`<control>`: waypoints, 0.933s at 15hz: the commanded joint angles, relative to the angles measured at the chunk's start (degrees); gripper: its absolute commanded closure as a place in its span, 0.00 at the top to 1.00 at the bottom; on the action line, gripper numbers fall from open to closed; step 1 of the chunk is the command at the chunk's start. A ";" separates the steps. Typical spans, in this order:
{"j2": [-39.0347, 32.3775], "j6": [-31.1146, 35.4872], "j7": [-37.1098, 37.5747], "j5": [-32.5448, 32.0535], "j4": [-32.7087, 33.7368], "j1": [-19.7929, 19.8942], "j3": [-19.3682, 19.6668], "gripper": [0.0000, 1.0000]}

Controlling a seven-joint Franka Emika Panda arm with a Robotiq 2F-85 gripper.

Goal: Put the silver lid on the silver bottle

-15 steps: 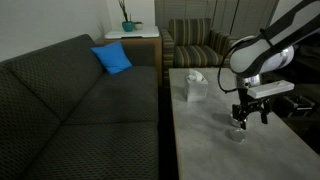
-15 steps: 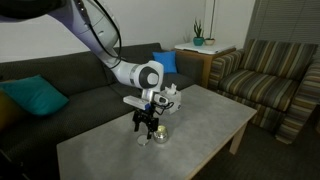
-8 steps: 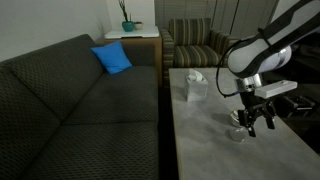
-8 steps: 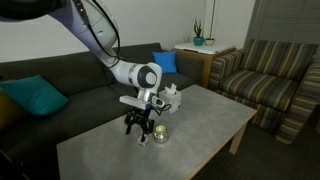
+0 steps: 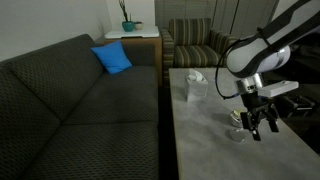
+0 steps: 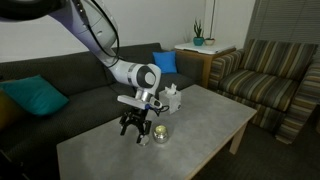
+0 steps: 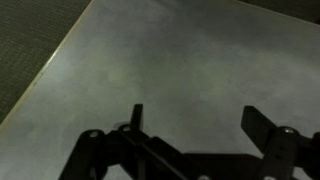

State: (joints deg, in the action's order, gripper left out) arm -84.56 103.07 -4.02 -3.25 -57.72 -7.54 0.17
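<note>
The tool (image 6: 136, 129) hangs low over the grey worktop (image 6: 205, 120) with its jaws spread wide and nothing between them. The wrist view confirms this: the two dark fingers (image 7: 135, 118) stand well apart at the bottom of the picture, with only bare worktop (image 7: 180, 60) showing in the gap. The silver bottle (image 6: 158, 132) stands upright on the worktop just beside the tool, on the side towards the striped armchair (image 6: 270, 75). Its mouth shows a pale yellowish inside, and it is not gripped. The silver lid is small but can be picked out; it lies flat on the worktop close to the bottle. In an exterior view the tool (image 5: 260, 127) hangs from the white arm (image 5: 262, 50) near the worktop's (image 5: 210, 140) middle, with a small shiny shape on the surface just beside it. A white tissue box (image 6: 172, 97) sits farther back on the worktop, apart from the bottle, and shows in both exterior views (image 5: 194, 86). A dark grey sofa (image 5: 70, 110) runs along one long side of the worktop and carries a blue cushion (image 5: 113, 58) and a teal cushion (image 6: 35, 97). A potted plant (image 6: 199, 38) stands on a side table (image 6: 205, 50) between the sofa and the armchair.
</note>
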 commanded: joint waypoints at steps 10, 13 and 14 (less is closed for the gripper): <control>2.64 46.07 28.89 -1.99 -20.17 -11.87 9.82 1.00; 2.75 57.17 32.51 -1.39 -25.84 -13.73 11.98 1.00; 2.80 61.59 33.28 -1.14 -27.80 -13.79 12.40 1.00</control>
State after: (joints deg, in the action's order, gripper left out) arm -84.35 154.94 26.97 -4.41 -77.54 -20.35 10.89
